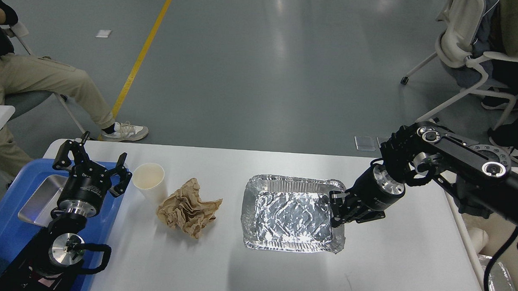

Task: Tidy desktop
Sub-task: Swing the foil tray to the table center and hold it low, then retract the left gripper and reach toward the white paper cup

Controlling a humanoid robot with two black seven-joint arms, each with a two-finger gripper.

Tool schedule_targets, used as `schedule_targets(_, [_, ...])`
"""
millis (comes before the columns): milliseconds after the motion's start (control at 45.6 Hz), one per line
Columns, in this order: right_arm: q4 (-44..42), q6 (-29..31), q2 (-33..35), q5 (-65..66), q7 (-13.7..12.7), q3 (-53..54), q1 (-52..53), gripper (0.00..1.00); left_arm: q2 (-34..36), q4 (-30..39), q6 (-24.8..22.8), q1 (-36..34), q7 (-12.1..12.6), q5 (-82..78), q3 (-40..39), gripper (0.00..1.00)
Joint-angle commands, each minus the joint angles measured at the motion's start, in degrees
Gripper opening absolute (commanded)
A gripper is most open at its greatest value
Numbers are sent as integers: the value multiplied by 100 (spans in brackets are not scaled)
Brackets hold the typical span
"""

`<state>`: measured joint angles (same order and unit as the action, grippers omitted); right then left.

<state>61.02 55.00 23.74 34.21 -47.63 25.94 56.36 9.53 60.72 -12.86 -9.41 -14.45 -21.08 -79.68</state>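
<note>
A silver foil tray hangs above the middle of the white desktop. My right gripper is shut on the tray's right rim. Crumpled brown paper sits left of the tray, and a white paper cup stands beside the paper. Over the blue tray at the left my left gripper hangs open, holding nothing, a short way left of the cup.
A blue plastic tray at the left edge holds a steel pan. A person sits at the far left beyond the table, and an office chair stands at the back right. Some foil shows off the table's lower right.
</note>
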Motion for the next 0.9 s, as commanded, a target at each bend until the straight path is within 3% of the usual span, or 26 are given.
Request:
schedule_targets(0, [-204,0,-211,-11,-36,157,6,0,137,-7,-270,0,-58,8,-13,97])
schedule_targets(176, [-222,0,-194,-11,-36,228,-20,0,497,133,-200,88,90,8,31,97])
schedule_targets(219, [-249,0,-194,-11,-36,271,-20,0,655,264,-95,123,309,16,40,97])
schedule_targets(285, [-266,0,-194,-11,-36,350,-20,0,1120,466,90,184,915,17,84,97])
schedule_targets(351, [-257,0,-211,-2,-36,368,-38,0,1568,704,125,290,1215,17,128,97])
schedule_targets(636, [-266,0,-291,7,-36,412,6,0,4380,1776,3,1397,1356,60,251,97])
schedule_targets(746, [-258,0,-255,7,-36,412,15,0,5330,1829,-401,1871,1576,104,269,97])
schedule_targets(878, [-240,0,-229,-2,-36,412,42,0,6007,1803,-612,2179,1594,87,260,97])
